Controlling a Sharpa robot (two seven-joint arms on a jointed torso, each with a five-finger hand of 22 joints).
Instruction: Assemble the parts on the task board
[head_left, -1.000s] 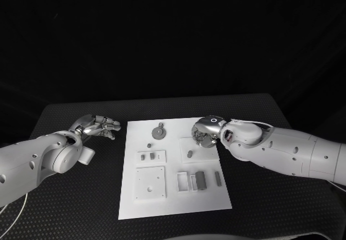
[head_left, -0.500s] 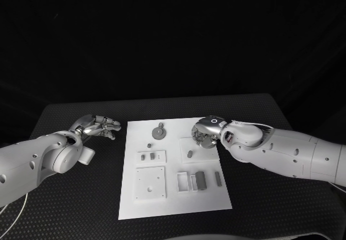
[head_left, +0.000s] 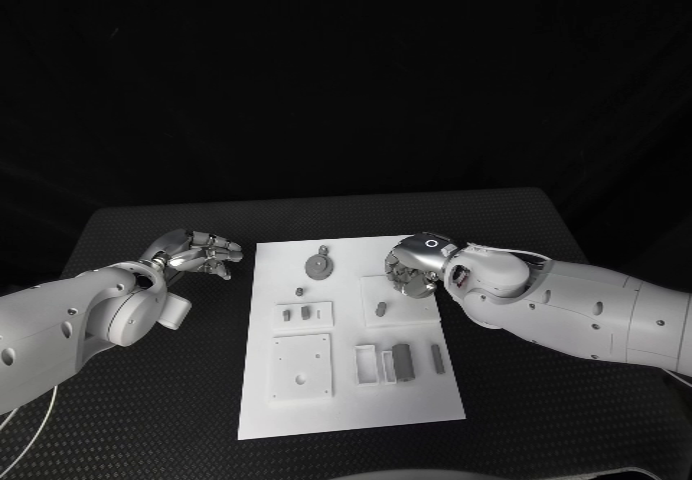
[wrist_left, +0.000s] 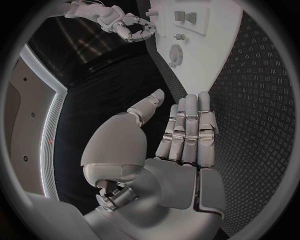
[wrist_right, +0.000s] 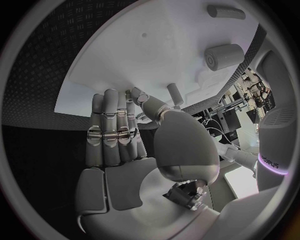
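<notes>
While I watch the head view, my left hand (head_left: 192, 252) sits on the left side of the frame, over the black table (head_left: 159, 400) just beside the upper left corner of the task board (head_left: 353, 395). From its wrist camera I see its fingers (wrist_left: 189, 127) straight and lying close together, the thumb a little apart, nothing between them. My right hand (head_left: 414, 267) is at centre right of the head frame, over the upper right part of the board. Its wrist camera shows the fingers (wrist_right: 114, 132) extended side by side, and the hand holds a small grey part between thumb and fingertip.

On the white board, which lies in the lower middle of the frame, I see a round grey disc (head_left: 317, 265) near the top edge, with a small tab pointing up. Below it, slightly left, sits a tiny grey peg (head_left: 299, 291). Under that is a raised rectangular plate (head_left: 304, 314) with two small grey pieces standing on it. A short grey piece (head_left: 381, 309) lies on a raised pad just beneath my right hand. Lower left on the board is a larger square plate (head_left: 302, 365). To its right a grey block (head_left: 404, 359) and a dark bar (head_left: 437, 358) rest near the board's right edge.
</notes>
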